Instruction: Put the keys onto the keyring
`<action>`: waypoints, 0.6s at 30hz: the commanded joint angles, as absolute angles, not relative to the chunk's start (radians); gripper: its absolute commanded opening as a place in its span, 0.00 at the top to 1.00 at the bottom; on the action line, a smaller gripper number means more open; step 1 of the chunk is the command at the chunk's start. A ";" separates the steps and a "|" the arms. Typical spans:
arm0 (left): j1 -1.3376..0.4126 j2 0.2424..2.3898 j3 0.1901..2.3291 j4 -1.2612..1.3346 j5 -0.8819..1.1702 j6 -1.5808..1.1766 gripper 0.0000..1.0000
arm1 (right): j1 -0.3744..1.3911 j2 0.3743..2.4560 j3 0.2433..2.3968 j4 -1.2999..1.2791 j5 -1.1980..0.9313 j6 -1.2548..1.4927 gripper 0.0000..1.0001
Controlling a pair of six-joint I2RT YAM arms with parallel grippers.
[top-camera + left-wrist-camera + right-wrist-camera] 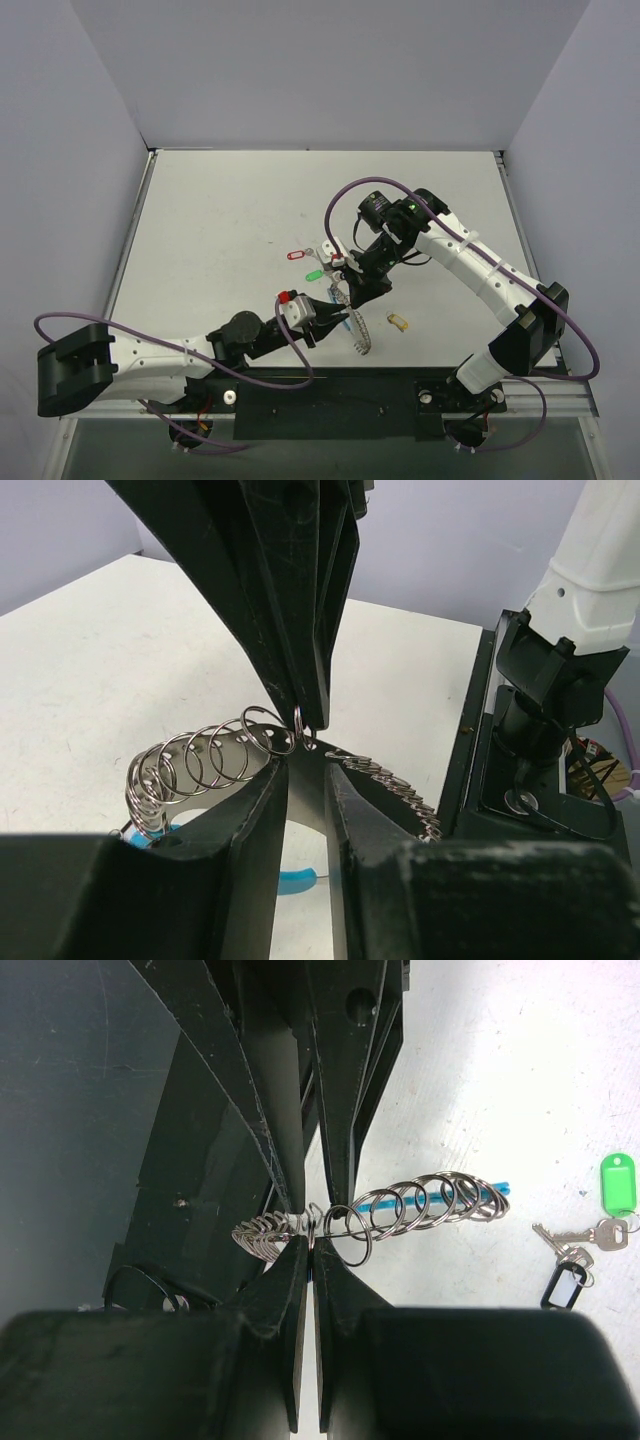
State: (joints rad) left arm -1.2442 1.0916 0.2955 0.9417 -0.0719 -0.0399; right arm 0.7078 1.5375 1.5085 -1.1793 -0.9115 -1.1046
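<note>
You're at the ring-opening step. Your right gripper (310,1250) is pinched shut on the keyring (420,1200), and your left gripper (305,775) sits partly open astride its coil, with no clear grip. The keys (565,1237) lie loose beside the keyring. Next, pry 1 coil end free.

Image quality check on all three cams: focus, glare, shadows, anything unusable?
Top external: even diffuse light, soft shadows, no glare, but the keyring is tiny. Left wrist: its coils sharp with glints, the left fingers blurred and dark up close. Right wrist: right fingers blurred too, coils and green-tagged key sharp, frame's left side dark.
</note>
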 commanded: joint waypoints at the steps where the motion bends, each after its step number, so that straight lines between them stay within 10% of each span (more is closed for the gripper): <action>1: -1.250 1.057 0.313 0.988 -0.063 -0.052 0.70 | 0.710 1.536 1.511 -1.223 -0.973 -1.114 1.00; 18: -1.253 0.969 0.261 0.995 -0.072 -0.106 0.72 | 0.710 1.540 1.509 -1.223 -0.973 -1.112 1.00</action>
State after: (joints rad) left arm -1.2488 0.9451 0.2218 0.9329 -0.0887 -0.1005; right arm 0.7078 1.5375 1.5082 -1.1793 -0.9112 -1.1042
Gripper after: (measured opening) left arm 0.273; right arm 0.006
